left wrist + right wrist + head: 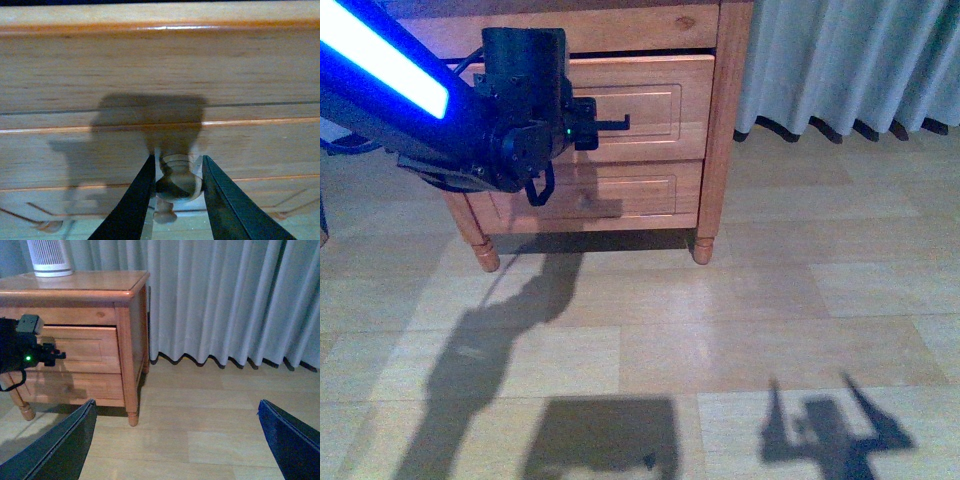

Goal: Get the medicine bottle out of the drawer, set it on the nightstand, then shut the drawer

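While the left gripper [178,167] is clamped on the knob [176,184] of the drawer [655,100], its two dark fingers [132,205] press the round wood from either side. The contact is plain in the left wrist view.

In the front view the left arm [410,95], w/ a bright blue light strip along it, reaches across to the drawer front, and the gripper body covers the knob there. The drawer is the upper of two in the nightstand [730,130], directly above the lower drawer [620,190]. A dark gap runs along the drawer's top edge, and the front seems to stand a touch proud of the frame, though at this angle that's hard to be sure of. The drawer's inside is hidden in all 3 views, so the medicine bottle can't be placed.

The right gripper [176,410] hangs well apart from the nightstand, over the pale plank floor [200,440], w/ its fingers [60,450] spread wide.

On the nightstand's glossy top [90,282] stands a ribbed white cylinder [49,257]. A grey pleated curtain [840,60] hangs just beside the nightstand, on its right in the front view, hem at the floor. Arm shadows fall across the planks.
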Tool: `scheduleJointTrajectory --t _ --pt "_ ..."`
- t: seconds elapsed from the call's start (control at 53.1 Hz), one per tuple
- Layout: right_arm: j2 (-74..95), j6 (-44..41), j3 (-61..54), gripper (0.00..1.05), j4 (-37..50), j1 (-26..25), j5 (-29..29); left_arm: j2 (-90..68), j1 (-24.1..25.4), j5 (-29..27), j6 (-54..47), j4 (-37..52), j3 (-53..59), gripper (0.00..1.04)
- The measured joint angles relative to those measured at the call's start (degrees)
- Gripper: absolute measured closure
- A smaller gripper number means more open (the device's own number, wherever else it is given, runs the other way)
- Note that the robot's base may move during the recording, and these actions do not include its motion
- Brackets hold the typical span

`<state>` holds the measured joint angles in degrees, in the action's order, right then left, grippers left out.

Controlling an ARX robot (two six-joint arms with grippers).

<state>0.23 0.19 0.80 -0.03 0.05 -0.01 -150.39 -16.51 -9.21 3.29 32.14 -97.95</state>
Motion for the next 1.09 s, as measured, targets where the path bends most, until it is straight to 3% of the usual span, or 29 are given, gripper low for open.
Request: scheduleJointTrajectory --t 0.452,0.621,1.092 --pt "0.00 -0.02 0.00 0.07 0.00 0.00 0.00 14.56 -1.44 3.10 0.04 12.55 30.08 0.81" --pt "0.00 0.00 0.00 0.07 0.00 0.00 0.00 20.48 -2.29 3.93 0.07 17.86 41.35 1.02" --pt "0.00 -0.02 0.00 0.07 0.00 0.00 0.00 34.36 -4.83 5.42 5.33 22.64 65.37 1.01"
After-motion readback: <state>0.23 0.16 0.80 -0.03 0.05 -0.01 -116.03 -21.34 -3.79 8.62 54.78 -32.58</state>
